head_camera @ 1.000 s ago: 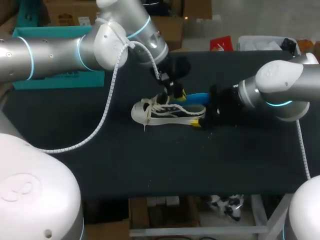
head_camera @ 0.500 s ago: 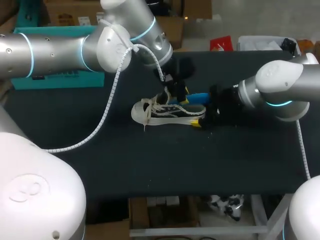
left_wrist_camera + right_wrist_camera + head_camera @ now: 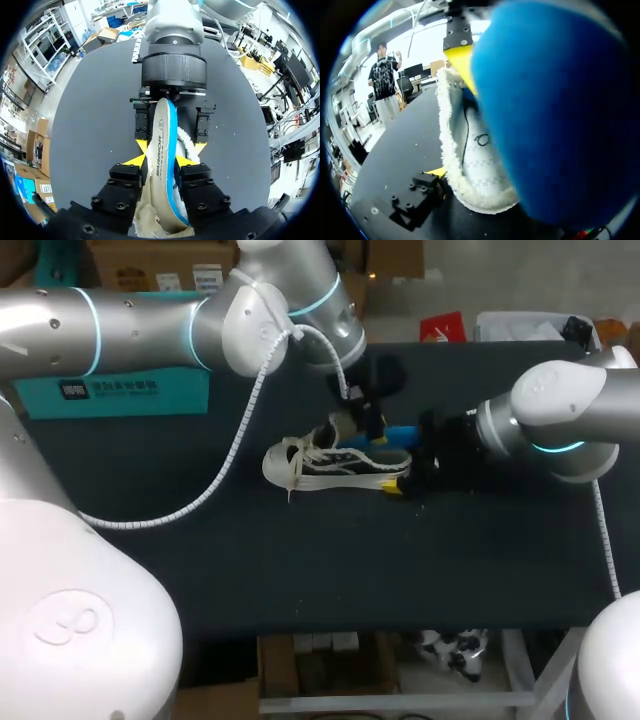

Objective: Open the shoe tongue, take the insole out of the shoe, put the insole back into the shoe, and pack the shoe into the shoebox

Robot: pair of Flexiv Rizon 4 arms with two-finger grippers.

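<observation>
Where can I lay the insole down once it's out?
Bare table between the shoe and the near edge is widest; there is also room left of the toe. It is crowded at the heel, where both jaws and the insole meet.

The head view looks down from above and behind the robot, far enough to take in the whole worktop (image 3: 300, 560). The left wrist view looks along the left gripper (image 3: 159, 161) toward the right gripper (image 3: 170, 147), close over the insole (image 3: 161, 135). The right wrist view faces back, pressed near insole and shoe (image 3: 470, 175). All three views share the shoe.
</observation>
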